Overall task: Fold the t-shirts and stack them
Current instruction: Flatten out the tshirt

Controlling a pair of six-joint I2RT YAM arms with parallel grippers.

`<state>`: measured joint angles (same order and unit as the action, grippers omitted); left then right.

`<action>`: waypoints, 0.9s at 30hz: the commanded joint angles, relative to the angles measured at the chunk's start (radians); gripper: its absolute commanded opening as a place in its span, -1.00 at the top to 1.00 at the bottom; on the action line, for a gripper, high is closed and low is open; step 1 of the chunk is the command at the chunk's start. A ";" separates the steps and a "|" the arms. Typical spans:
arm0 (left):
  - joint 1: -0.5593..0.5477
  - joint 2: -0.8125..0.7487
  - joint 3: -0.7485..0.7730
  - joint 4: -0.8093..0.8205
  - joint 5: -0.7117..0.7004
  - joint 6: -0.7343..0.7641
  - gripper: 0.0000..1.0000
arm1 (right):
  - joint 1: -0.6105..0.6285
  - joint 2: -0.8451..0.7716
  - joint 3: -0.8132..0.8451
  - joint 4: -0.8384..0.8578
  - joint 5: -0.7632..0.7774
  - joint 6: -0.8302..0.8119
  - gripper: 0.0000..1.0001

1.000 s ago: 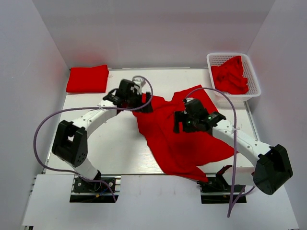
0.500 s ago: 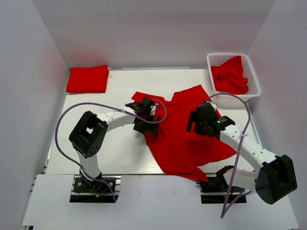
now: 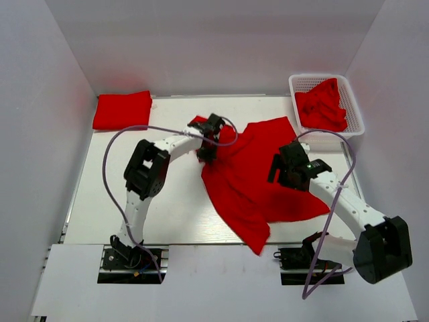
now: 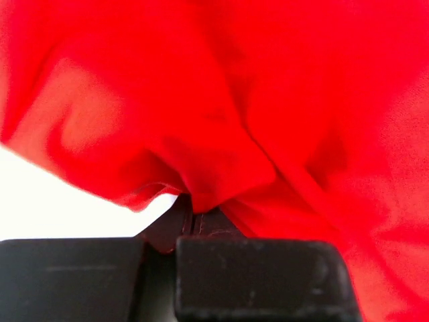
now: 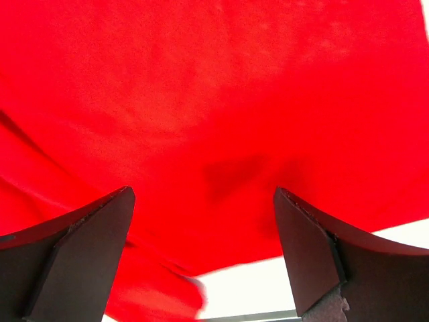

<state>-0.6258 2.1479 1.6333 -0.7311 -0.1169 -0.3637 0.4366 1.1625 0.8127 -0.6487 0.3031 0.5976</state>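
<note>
T-shirt edge in left jaws

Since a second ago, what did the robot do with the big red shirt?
The left fingers swept in and pinched shut on the spread shirt at its far left edge, and its near hem drew in narrower. The right fingers drifted slightly right, staying open above the cloth. The folded shirt and the basket stayed put.

No text, label or number reads anywhere — none at all.
</note>
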 commanded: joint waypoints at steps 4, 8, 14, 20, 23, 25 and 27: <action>0.208 0.234 0.443 -0.094 -0.202 0.106 1.00 | -0.027 0.071 0.082 0.049 -0.028 -0.088 -0.80; 0.285 0.375 0.638 -0.047 -0.143 0.218 0.85 | -0.035 0.135 0.124 0.080 -0.056 -0.133 -0.80; 0.331 0.350 0.679 0.081 0.025 0.296 -0.67 | -0.061 0.227 0.197 0.106 -0.096 -0.162 -0.80; 0.331 0.153 0.541 0.030 0.076 0.298 -1.00 | -0.072 0.224 0.217 0.126 -0.136 -0.174 -0.80; 0.331 -0.073 0.270 0.004 0.051 0.237 -1.00 | -0.073 0.203 0.201 0.120 -0.177 -0.203 -0.80; 0.322 -0.177 0.119 0.024 0.051 0.195 -1.00 | -0.075 0.200 0.191 0.101 -0.180 -0.208 -0.80; 0.311 -0.284 -0.112 0.047 0.062 0.108 -1.00 | -0.073 0.178 0.165 0.077 -0.173 -0.208 -0.80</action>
<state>-0.3126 2.0453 1.7157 -0.6872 -0.0715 -0.1528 0.3668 1.3907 0.9852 -0.5499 0.1463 0.4126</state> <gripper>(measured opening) 0.997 0.899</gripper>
